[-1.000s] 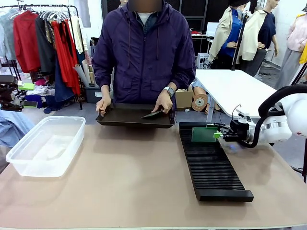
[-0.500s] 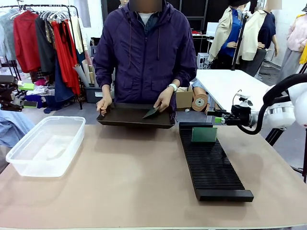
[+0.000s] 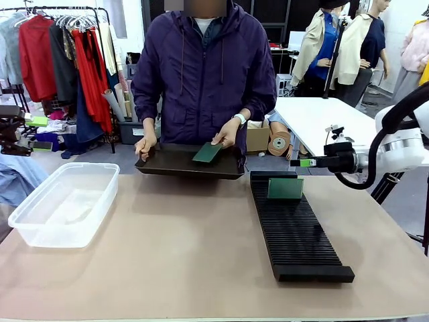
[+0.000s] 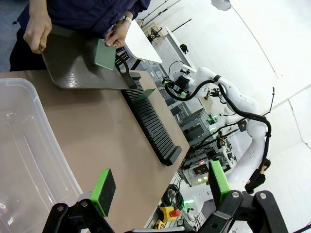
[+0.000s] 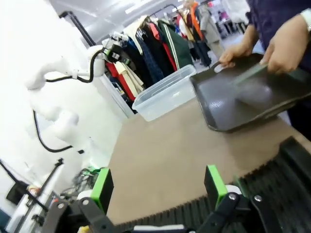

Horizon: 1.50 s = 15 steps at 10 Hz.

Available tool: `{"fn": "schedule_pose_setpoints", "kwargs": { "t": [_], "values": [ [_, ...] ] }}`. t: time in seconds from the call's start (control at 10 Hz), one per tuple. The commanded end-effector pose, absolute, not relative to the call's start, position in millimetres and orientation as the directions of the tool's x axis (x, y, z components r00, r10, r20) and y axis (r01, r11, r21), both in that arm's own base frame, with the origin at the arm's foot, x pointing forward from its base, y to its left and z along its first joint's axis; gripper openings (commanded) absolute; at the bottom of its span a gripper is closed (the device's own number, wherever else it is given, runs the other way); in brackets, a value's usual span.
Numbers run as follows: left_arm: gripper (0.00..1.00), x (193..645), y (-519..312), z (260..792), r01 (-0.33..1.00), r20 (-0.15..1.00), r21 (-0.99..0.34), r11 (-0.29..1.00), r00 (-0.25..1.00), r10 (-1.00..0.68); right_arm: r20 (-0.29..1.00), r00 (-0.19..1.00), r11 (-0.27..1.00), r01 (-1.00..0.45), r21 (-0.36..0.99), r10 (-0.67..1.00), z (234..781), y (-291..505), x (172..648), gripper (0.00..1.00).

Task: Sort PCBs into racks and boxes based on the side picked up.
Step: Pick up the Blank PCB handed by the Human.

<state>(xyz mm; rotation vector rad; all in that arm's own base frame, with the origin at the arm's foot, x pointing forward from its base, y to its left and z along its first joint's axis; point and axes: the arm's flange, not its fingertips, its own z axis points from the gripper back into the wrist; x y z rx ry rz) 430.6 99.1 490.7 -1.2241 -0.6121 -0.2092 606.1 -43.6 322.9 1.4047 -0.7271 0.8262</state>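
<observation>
One green PCB (image 3: 285, 188) stands upright in a far slot of the long black rack (image 3: 295, 231). My right gripper (image 3: 305, 162) hangs open, above and to the right of that board and apart from it. In its wrist view the open right gripper (image 5: 158, 187) holds nothing over the rack (image 5: 277, 174). The person's hand holds a second PCB (image 3: 207, 153) tilted in the black tray (image 3: 167, 168). The clear box (image 3: 67, 201) sits at the left. My left gripper (image 4: 160, 187) stands open and bare over the box's rim (image 4: 53, 145).
The person stands at the far edge, one hand on the tray. A white table (image 3: 328, 124) stands behind at the right. Bare tan tabletop (image 3: 188, 248) lies between box and rack.
My right gripper rose away from the PCB in the rack. The person turned the board in the tray so its green face shows.
</observation>
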Motion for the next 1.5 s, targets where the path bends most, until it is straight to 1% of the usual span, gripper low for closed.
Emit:
{"fn": "schedule_pose_setpoints", "kwargs": {
  "t": [0.0,0.2,0.4,0.5,0.6,0.7,1.1,1.2,1.4],
  "values": [
    [1.00,429,99,493,0.467,0.541,-0.817,0.337,0.824,0.170,0.741,0.663,0.054,-0.748,0.662,0.103,345,-36,578,1.00],
    [1.00,429,99,493,0.467,0.541,-0.817,0.337,0.824,0.170,0.645,0.762,0.084,-0.648,0.757,0.063,365,-30,559,1.00],
    [1.00,429,99,493,0.467,0.541,-0.817,0.337,0.824,0.170,0.554,0.831,0.147,-0.555,0.819,0.048,386,-28,548,1.00],
    [1.00,429,99,493,0.467,0.541,-0.817,0.337,0.824,0.170,0.483,0.875,0.192,-0.480,0.856,0.031,394,-27,543,1.00],
    [1.00,429,99,493,0.467,0.541,-0.817,0.337,0.824,0.170,0.411,0.912,0.200,-0.405,0.892,0.010,401,-27,539,1.00],
    [1.00,429,99,493,0.467,0.541,-0.817,0.337,0.824,0.170,0.338,0.941,0.191,-0.328,0.925,-0.022,410,-27,535,1.00],
    [1.00,429,99,493,0.467,0.541,-0.817,0.337,0.824,0.170,0.161,0.986,0.103,-0.157,0.982,-0.034,431,-28,517,1.00],
    [1.00,429,99,493,0.467,0.541,-0.817,0.337,0.824,0.170,0.125,0.992,0.089,-0.122,0.989,-0.030,432,-30,516,1.00],
    [1.00,429,99,493,0.467,0.541,-0.817,0.337,0.824,0.170,0.104,0.994,0.094,-0.102,0.990,-0.021,434,-33,514,1.00]
  ]
}}
